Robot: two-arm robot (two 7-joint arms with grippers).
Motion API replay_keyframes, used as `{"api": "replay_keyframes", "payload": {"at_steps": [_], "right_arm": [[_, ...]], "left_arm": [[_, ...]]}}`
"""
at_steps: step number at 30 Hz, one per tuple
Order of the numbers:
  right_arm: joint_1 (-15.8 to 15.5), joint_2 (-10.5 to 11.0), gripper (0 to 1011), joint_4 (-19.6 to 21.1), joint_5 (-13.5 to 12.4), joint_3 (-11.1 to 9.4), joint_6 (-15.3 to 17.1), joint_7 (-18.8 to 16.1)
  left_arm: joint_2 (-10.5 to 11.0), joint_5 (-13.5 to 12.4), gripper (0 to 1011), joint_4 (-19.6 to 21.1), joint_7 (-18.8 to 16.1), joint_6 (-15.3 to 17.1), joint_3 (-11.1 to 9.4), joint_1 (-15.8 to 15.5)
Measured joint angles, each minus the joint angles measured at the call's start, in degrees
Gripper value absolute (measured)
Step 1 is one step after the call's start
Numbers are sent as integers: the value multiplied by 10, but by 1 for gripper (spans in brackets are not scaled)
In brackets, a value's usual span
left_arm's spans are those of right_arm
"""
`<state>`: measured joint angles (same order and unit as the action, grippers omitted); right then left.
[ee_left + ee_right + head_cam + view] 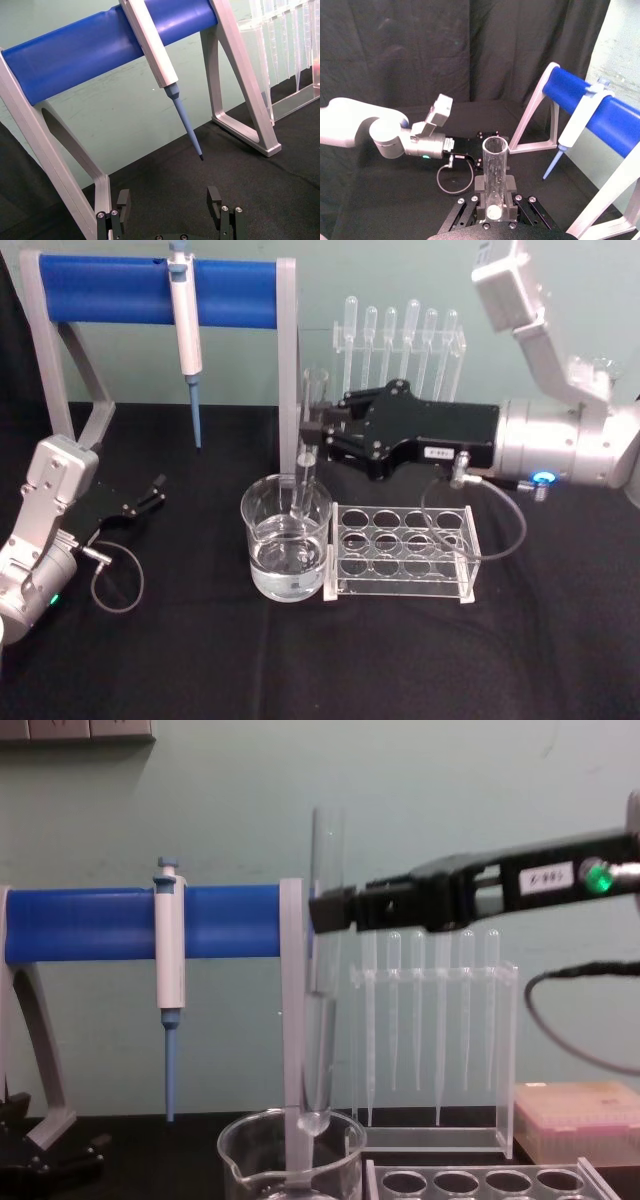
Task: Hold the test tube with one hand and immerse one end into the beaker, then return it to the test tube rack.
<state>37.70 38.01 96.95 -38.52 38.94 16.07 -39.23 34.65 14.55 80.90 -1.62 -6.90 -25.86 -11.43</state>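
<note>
- The counter, draped in black cloth, carries everything.
- A clear plastic test tube rack with rows of round holes stands nearest the robot, every visible hole empty.
- Touching or just beside the rack's left end is the wide, short clear glass beaker, with clear liquid in its lower part.
- The left arm's black two-fingered claw lies low over the counter at the far left, well apart from the beaker. In the left wrist view its fingers are spread wide with nothing between them.
- The right arm's black claw reaches in level from the right, above the rack, and is clamped on the long clear glass test tube about midway up.
- The tube stands upright with its open rim at the top. In the chest view its round bottom sits just inside the beaker's rim. In the head view the tip looks to be above the liquid, though contact cannot be judged.
- Behind the beaker stands a grey frame with a thick blue crossbar, and a white pipettor with a blue tip hangs from the bar.
- Farthest back, against the pale green wall, a clear stand holds a row of thin translucent plastic pipettes, bulbs up.
</note>
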Motion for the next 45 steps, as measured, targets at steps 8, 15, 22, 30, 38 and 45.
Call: {"api": "replay_keyframes", "payload": {"at_steps": [8, 15, 22, 30, 38, 45], "right_arm": [[-9, -23, 238, -38, 30, 16, -42, 5], [-19, -45, 238, -78, 59, 24, -75, 5], [-28, -61, 238, -109, 80, 30, -98, 0], [-37, -78, 238, -132, 96, 29, -110, -1], [-48, -84, 238, -140, 107, 21, -116, 0], [-58, -88, 238, -144, 117, 16, -116, 0]], "left_arm": [[0, 0, 1000, 0, 0, 0, 0, 0], [0, 0, 1000, 0, 0, 0, 0, 0], [0, 0, 1000, 0, 0, 0, 0, 0], [0, 0, 1000, 0, 0, 0, 0, 0], [0, 0, 1000, 0, 0, 0, 0, 0], [0, 0, 1000, 0, 0, 0, 0, 0]]}}
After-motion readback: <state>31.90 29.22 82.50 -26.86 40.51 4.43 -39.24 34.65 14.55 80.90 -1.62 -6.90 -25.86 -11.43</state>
